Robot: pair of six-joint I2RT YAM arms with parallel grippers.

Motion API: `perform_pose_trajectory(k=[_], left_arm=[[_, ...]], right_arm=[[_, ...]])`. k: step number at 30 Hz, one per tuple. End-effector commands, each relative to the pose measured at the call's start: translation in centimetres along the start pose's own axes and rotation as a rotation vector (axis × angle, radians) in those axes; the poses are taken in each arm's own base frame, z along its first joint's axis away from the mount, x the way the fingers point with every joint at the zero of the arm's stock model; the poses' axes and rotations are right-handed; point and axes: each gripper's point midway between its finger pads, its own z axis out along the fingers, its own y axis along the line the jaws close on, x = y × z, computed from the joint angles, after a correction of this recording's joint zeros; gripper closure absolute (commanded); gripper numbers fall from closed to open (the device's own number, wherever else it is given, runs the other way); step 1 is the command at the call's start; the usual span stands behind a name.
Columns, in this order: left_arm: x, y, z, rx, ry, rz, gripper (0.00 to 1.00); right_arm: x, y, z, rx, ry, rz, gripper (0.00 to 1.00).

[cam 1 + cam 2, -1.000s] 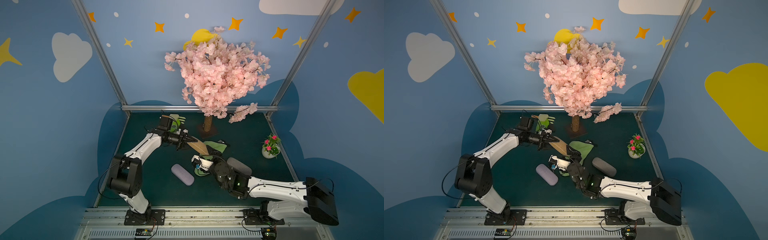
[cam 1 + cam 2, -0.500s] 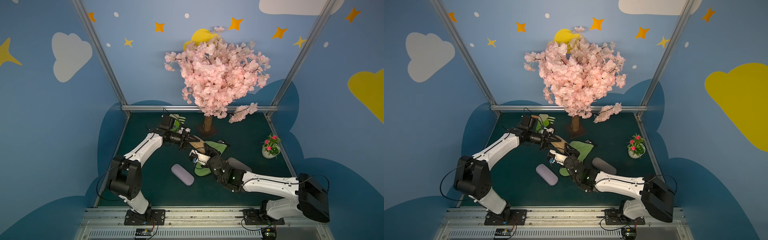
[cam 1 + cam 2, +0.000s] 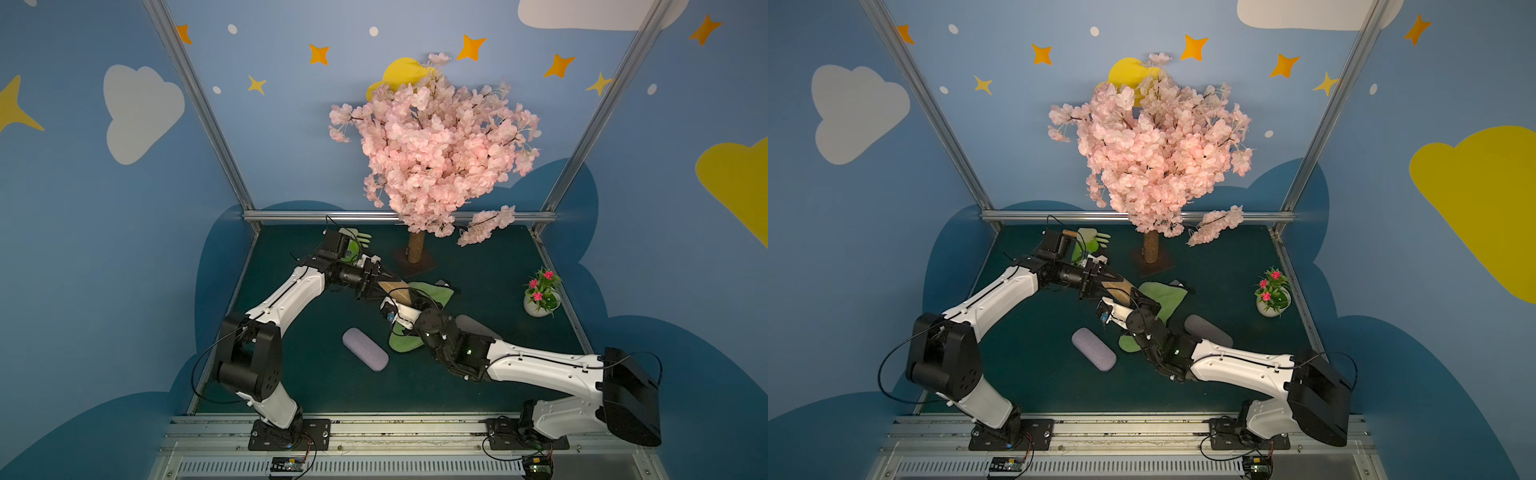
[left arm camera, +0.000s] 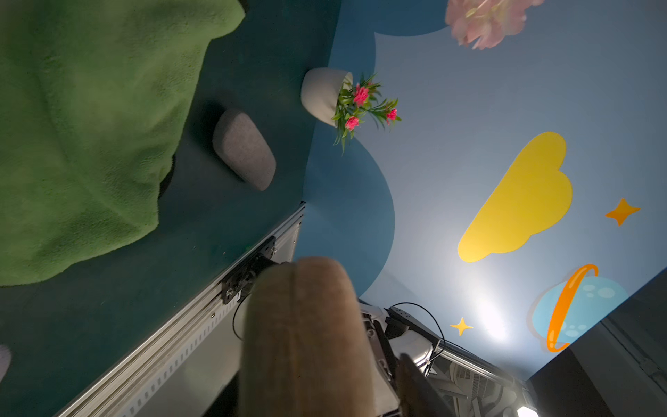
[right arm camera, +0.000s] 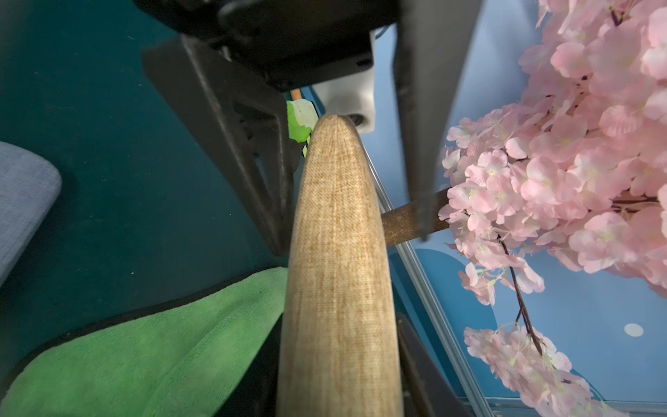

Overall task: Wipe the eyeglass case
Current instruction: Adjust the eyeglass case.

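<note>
A tan woven eyeglass case [image 3: 395, 288] [image 5: 339, 270] hangs above the mat in mid-table. My right gripper [image 3: 411, 298] is shut on its near end, with a dark jaw on each side in the right wrist view. My left gripper [image 3: 381, 286] stands open round the far end: one of its fingers [image 5: 234, 144] lies along the case, and its opposite jaw stands well apart. The case [image 4: 303, 343] fills the lower middle of the left wrist view. A green cloth [image 3: 432, 293] [image 5: 144, 343] lies on the mat under and beside the case.
A lilac case [image 3: 365, 348] lies near the front left and a grey case [image 3: 473, 326] beside my right arm. A cherry tree's trunk [image 3: 415, 249] stands at the back, a white flowerpot [image 3: 540, 297] at the right, and a green glove [image 3: 355, 243] behind my left arm.
My right gripper has moved up to the tan case and closed on it. My left jaws, shut on the case before, have opened.
</note>
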Motion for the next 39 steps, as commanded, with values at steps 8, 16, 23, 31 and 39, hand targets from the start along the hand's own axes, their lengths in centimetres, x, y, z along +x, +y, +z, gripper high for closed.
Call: perform_pose_trajectory(k=[8, 16, 23, 31, 39], left_arm=[[0.8, -5.1, -5.3, 0.046, -0.196, 0.423, 0.0], [-1.9, -8.3, -8.5, 0.079, -0.54, 0.724, 0.0], [3.0, -9.7, -4.3, 0.233, -0.26, 0.842, 0.0], [6.5, -8.3, -0.4, 0.247, -0.053, 0.857, 0.07], [4.9, -7.9, 0.4, 0.234, -0.027, 0.797, 0.24]], right_arm=[[1.3, -2.4, -3.2, -0.193, 0.054, 0.438, 1.0], [-0.8, -4.8, -8.3, -0.794, 0.036, 1.214, 1.0], [-2.3, -8.1, -9.6, -1.144, -0.033, 1.555, 1.0], [-3.2, -9.1, -9.0, -1.304, -0.09, 1.606, 1.0], [-3.4, -8.2, -9.3, -1.442, -0.088, 1.589, 1.0]])
